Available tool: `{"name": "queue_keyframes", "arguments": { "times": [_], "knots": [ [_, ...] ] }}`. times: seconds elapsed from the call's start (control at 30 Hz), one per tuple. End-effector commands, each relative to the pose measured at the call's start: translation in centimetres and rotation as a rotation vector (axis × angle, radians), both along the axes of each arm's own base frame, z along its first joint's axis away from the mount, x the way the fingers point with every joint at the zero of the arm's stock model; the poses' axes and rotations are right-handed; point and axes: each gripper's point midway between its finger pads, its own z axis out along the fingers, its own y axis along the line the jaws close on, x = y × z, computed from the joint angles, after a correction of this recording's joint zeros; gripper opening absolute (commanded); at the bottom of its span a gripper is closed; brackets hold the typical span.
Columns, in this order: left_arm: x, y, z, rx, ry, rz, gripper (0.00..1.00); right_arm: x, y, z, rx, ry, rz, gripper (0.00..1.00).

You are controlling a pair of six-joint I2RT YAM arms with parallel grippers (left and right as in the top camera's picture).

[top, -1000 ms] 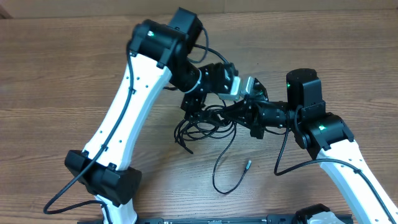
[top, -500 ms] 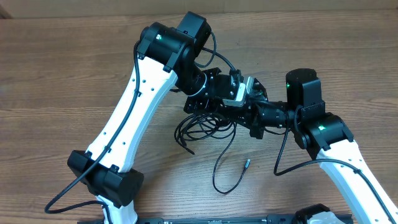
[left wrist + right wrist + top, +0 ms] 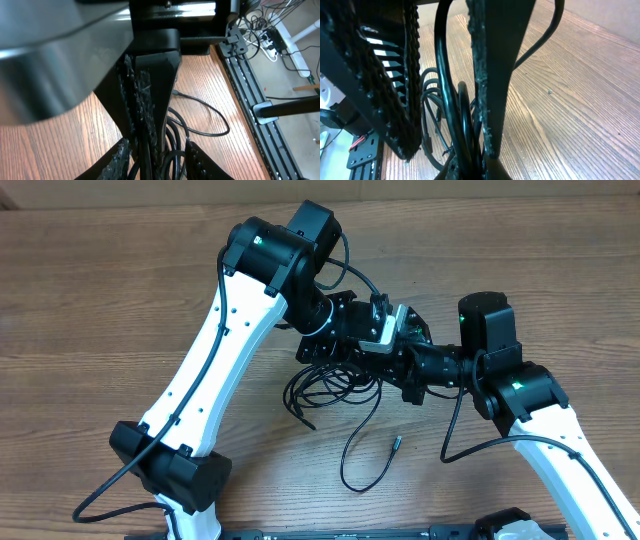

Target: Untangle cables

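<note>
Left wrist view: the left gripper (image 3: 139,145) has its ribbed pads (image 3: 146,100) partly apart. A black strand appears to run up between them, so that reads as a pinch on the cables (image 3: 172,145). On the right wrist view, the right gripper (image 3: 447,150) has its jaws apart, with several cords passing through the gap and neither side clearly biting. From overhead, both grippers meet over the knot, which sits in the middle of the table (image 3: 100,300). Its loops spill toward the robot's side, and one loose tail curls away to a small plug (image 3: 397,444) lying free. These cords look light, limp and a bit slick, so they should sag and slide rather than hold shape. The best hold is likely a single strand at the knot's edge, or that free tail near the plug, not the thick middle. No box, tray or bin shows anywhere
</note>
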Motion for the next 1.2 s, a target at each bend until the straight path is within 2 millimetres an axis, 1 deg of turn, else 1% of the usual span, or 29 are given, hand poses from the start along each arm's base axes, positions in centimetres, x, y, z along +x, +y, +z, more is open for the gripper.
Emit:
{"name": "queue_keyframes", "arguments": {
  "times": [0.0,0.07,0.83,1.0,1.17],
  "knots": [
    [-0.1,0.7,0.4,0.033,-0.023,0.025,0.06,0.3,-0.2,0.1,-0.012,-0.004,-0.021,0.04],
    [-0.2,0.7,0.4,0.032,-0.018,0.029,0.04,0.3,-0.2,0.1,-0.012,-0.004,-0.021,0.04],
    [0.1,0.5,0.5,0.022,-0.030,0.030,0.04,0.2,-0.2,-0.1,-0.015,0.007,-0.021,0.04],
    [0.5,0.9,0.5,0.021,-0.031,0.045,0.04,0.2,-0.2,-0.1,-0.015,0.006,-0.021,0.04],
    [1.7,1.9,0.5,0.019,-0.034,0.085,0.04,0.2,-0.2,0.0,-0.014,0.003,-0.021,0.04]
  ]
}}
